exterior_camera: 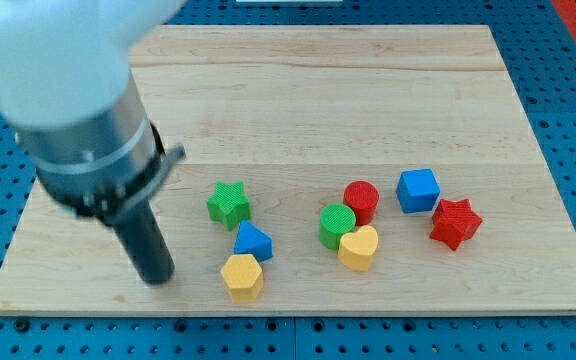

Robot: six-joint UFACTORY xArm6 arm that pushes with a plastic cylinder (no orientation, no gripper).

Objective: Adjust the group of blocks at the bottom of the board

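My tip (157, 277) rests on the wooden board (318, 90) near its lower left, left of the blocks. Closest to it are a yellow hexagonal block (241, 276), a blue triangular block (253, 242) touching it above, and a green star block (228, 204) just above that. To the right sit a green cylinder (337, 226), a red cylinder (361, 200) and a yellow heart block (358, 248), packed together. Further right are a blue cube (418, 190) and a red star block (455, 222).
The arm's large white and grey body (68, 90) covers the board's upper left corner. A blue perforated table (568, 60) surrounds the board. The board's bottom edge (298, 310) runs just below the yellow hexagonal block.
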